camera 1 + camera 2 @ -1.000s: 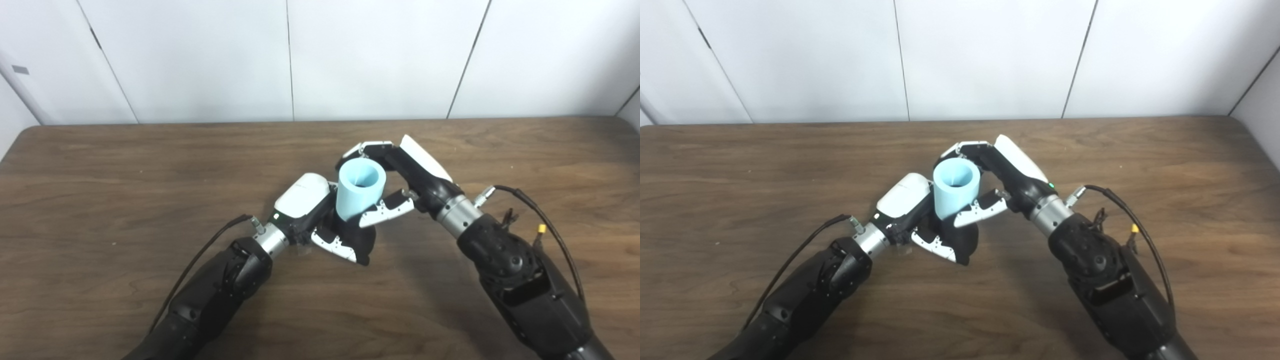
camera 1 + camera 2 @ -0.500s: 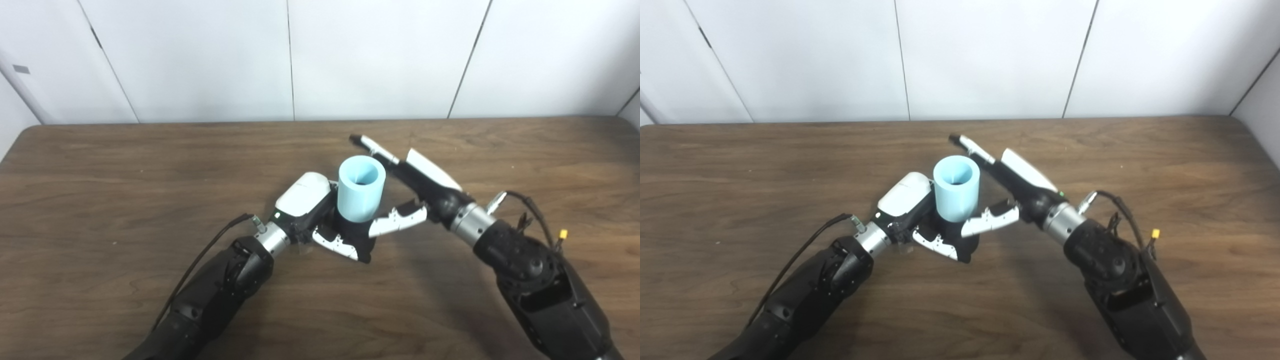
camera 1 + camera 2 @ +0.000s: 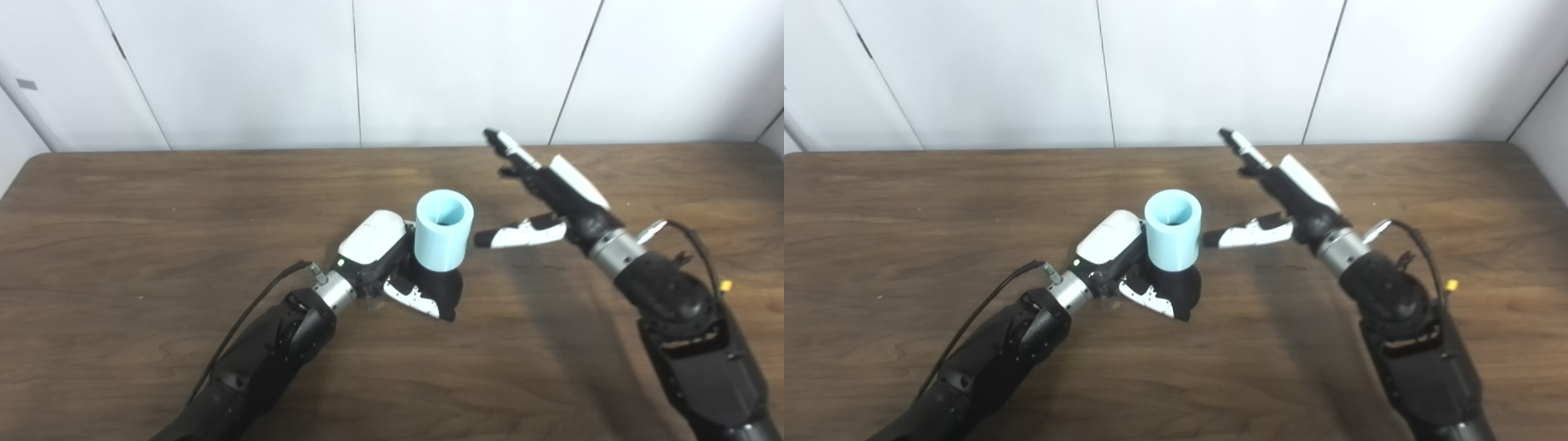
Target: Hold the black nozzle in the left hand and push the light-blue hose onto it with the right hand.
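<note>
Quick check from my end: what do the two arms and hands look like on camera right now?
Both arms are bulky matte black, each ending in a silver metal wrist ring. The left hand and right hand have glossy white back shells over black frames, with white-and-black fingers. A black cable loops off each forearm; the right one carries a small yellow tag. A green light glows by the left wrist.

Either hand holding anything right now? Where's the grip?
Left hand grips the black nozzle around its base, with the light-blue hose standing on top. Right hand is open, holding nothing.
</note>
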`<state>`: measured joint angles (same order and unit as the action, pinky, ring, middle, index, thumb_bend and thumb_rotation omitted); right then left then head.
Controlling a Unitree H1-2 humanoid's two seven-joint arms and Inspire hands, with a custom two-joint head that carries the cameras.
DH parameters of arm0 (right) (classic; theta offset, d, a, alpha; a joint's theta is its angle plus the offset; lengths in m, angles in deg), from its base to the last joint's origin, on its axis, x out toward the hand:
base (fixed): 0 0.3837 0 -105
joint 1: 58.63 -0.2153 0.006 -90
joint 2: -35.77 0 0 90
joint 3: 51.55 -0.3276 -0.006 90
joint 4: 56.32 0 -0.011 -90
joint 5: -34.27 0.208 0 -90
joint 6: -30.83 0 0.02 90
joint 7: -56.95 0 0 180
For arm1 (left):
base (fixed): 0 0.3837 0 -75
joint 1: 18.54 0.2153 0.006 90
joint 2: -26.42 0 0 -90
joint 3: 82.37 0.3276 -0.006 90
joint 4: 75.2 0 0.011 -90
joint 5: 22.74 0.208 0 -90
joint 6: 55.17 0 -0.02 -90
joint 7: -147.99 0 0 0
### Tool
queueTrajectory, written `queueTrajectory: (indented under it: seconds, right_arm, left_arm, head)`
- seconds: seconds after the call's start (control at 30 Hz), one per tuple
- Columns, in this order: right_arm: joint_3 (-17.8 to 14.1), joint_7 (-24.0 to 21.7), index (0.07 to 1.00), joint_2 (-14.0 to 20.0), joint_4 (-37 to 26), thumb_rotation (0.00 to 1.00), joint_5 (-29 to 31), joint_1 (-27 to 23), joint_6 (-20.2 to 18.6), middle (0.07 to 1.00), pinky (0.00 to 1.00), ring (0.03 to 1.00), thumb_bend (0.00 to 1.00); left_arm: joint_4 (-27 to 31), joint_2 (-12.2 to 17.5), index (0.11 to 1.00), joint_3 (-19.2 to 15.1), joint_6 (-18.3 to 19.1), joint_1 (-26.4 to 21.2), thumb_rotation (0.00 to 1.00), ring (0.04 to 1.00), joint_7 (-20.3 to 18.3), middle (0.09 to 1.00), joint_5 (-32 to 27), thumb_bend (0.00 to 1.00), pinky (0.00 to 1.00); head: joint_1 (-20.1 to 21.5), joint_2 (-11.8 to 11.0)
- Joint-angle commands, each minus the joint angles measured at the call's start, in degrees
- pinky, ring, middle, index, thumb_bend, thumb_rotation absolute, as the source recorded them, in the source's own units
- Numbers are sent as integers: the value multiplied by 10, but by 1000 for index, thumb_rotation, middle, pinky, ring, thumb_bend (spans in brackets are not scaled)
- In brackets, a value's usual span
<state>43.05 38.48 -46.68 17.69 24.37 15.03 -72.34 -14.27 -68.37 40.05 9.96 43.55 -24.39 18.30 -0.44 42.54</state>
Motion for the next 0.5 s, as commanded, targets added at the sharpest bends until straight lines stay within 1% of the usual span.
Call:
queueTrajectory:
  seconds: [0.0,0.1,0.17,0.23,0.3,0.4,0.47]
  right_arm:
    - [-11,-22,1000,23,-27,422,38,-24,39,1000,997,1000,1000]
    - [-5,-58,1000,48,-53,440,75,-26,57,1000,987,1000,1000]
    - [2,-76,1000,59,-76,430,85,-27,83,1000,987,1000,1000]
    - [12,-81,1000,63,-98,448,70,-29,110,1000,974,1000,1000]
    - [21,-77,1000,62,-117,501,41,-28,138,1000,946,1000,1000]
    - [32,-72,993,59,-126,577,8,-29,180,1000,963,1000,891]
    - [38,-74,985,57,-132,656,-13,-33,193,1000,982,1000,822]
  left_arm:
    - [-64,5,545,26,19,70,0,360,-27,469,16,496,313]
    - [-62,4,544,26,19,71,0,365,-29,469,15,496,323]
    - [-60,4,543,27,21,71,0,366,-30,468,16,497,326]
    - [-62,4,542,27,21,70,0,367,-30,471,16,497,328]
    - [-64,4,541,27,21,69,0,369,-29,473,16,497,332]
    - [-65,4,541,26,21,69,0,372,-28,477,16,497,337]
    - [-66,4,542,26,17,69,0,371,-27,474,16,497,336]
  head:
    - [-1,0]
    - [-1,1]
    - [-1,1]
    - [0,0]
    - [0,0]
    - [0,0]
    - [0,0]
